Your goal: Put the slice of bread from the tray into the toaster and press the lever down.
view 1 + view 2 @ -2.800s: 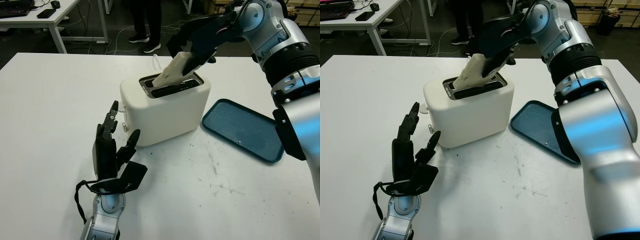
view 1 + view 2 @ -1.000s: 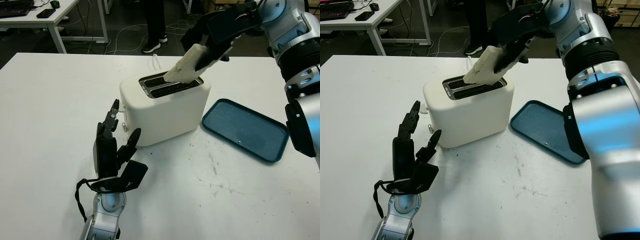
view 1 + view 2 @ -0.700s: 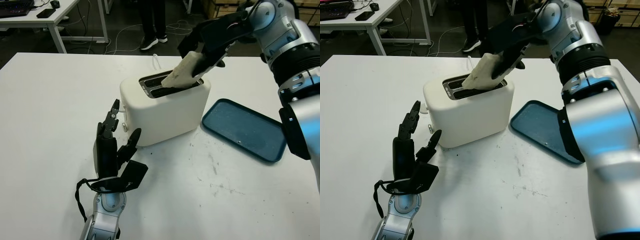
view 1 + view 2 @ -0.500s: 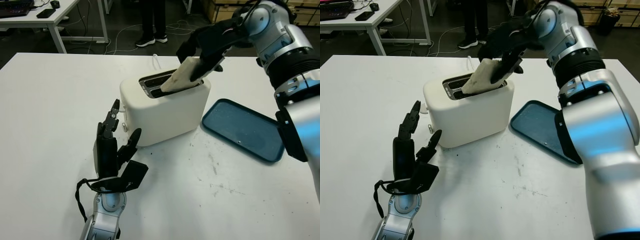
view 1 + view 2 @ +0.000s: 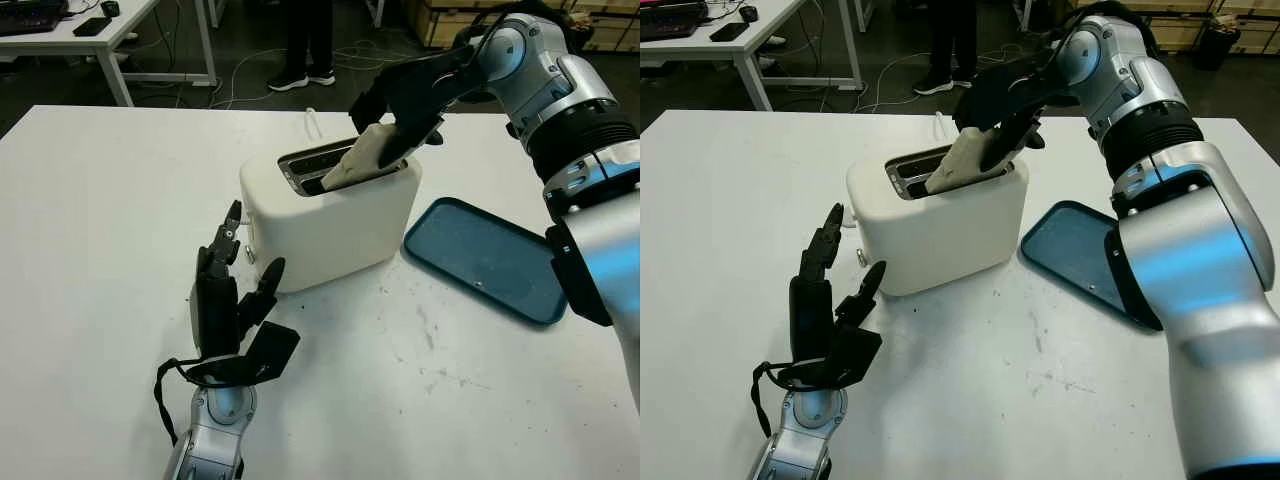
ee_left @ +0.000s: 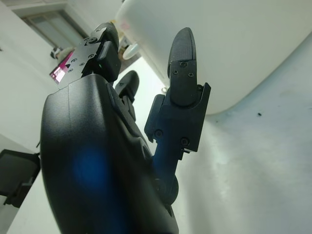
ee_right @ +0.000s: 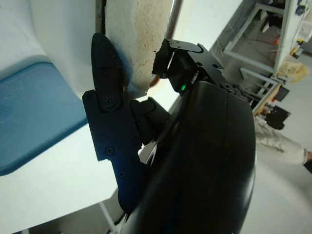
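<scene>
Broadly, a white table (image 5: 90,220) carries everything, with a cream toaster (image 5: 335,225) standing near its middle toward the far edge, its two slots running along the top. To the toaster's right, toward the right edge of the tabletop, lies a blue tray (image 5: 490,260), apart from the toaster. The right arm reaches in from the right side, bent at the elbow and stretched across above the tray, so that the right hand (image 5: 405,95) hangs over the toaster's right end. Its fingers (image 7: 109,87) are closed on the slice of bread (image 5: 365,158), which is tilted, its lower end down in the nearer slot and its upper end held between thumb and fingers above the toaster's top. The left hand (image 5: 228,310) is held nearly level above the tabletop, just in front of the toaster's left front corner, open and holding nothing, fingertips pointing toward the toaster's side. Beyond the far edge, a person's legs (image 5: 305,35) stand on the floor.
</scene>
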